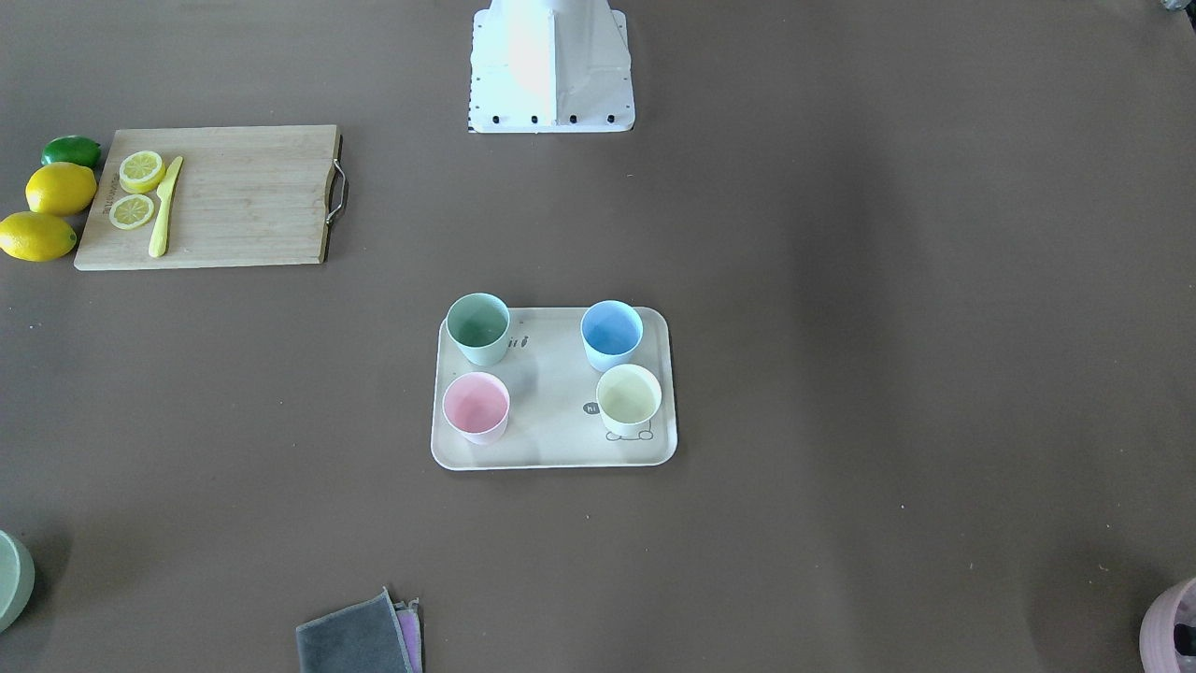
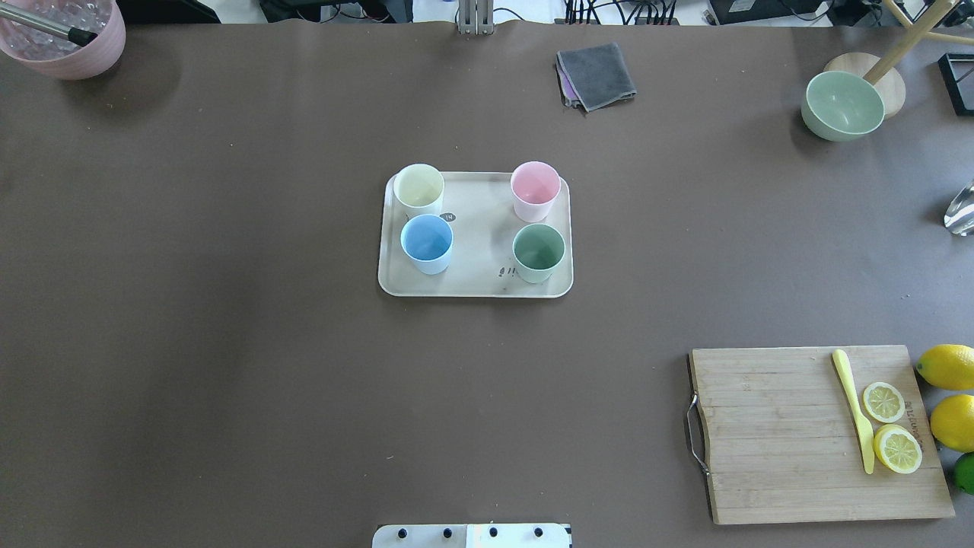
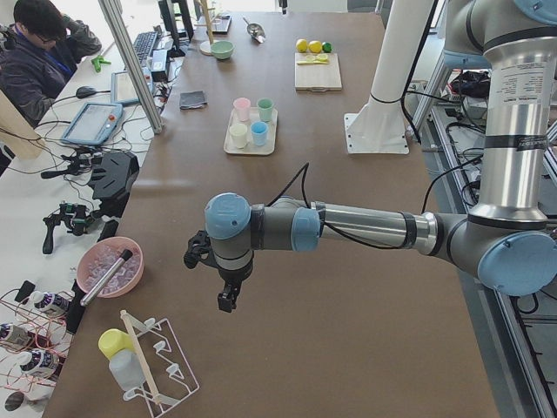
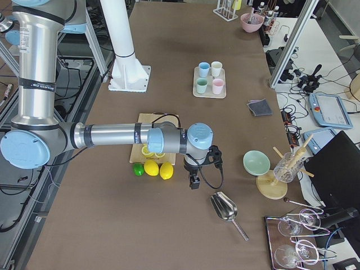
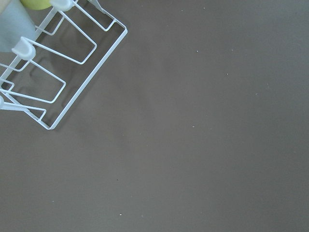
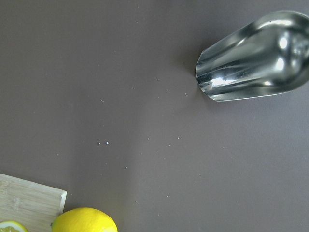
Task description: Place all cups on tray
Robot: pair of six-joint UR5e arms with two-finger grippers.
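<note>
Found the tray [image 2: 479, 247] at mid-frame in the overhead view, flat on the worktop [image 2: 228, 342]. Counted four cups upright on it, none touching another: cream cup [image 2: 418, 186] at its upper left corner, blue cup [image 2: 427, 242] just below that, pink cup [image 2: 535, 189] at upper right, green cup [image 2: 539, 250] below the pink.

Noted a grey cloth [image 2: 597, 74] near the top edge, a green bowl [image 2: 843, 105] at upper right and a pink bowl [image 2: 68, 42] in the top left corner. Noted a board [image 2: 784, 434] at lower right carrying a yellow knife [image 2: 852, 407] and two lemon slices [image 2: 883, 402], with two lemons [image 2: 947, 367] and a lime [image 2: 966, 472] just beside its right edge.

Spotted the left arm [image 3: 348, 228] low in the left side view, well apart from the tray, left jaws pointing down near a wire rack [image 3: 161, 370]; could not tell whether apart or together. Spotted the right arm [image 4: 112, 135] in the right side view, also far from the tray, right jaws hanging between the lemons and a metal scoop [image 4: 224, 207]; could not tell their state either.
</note>
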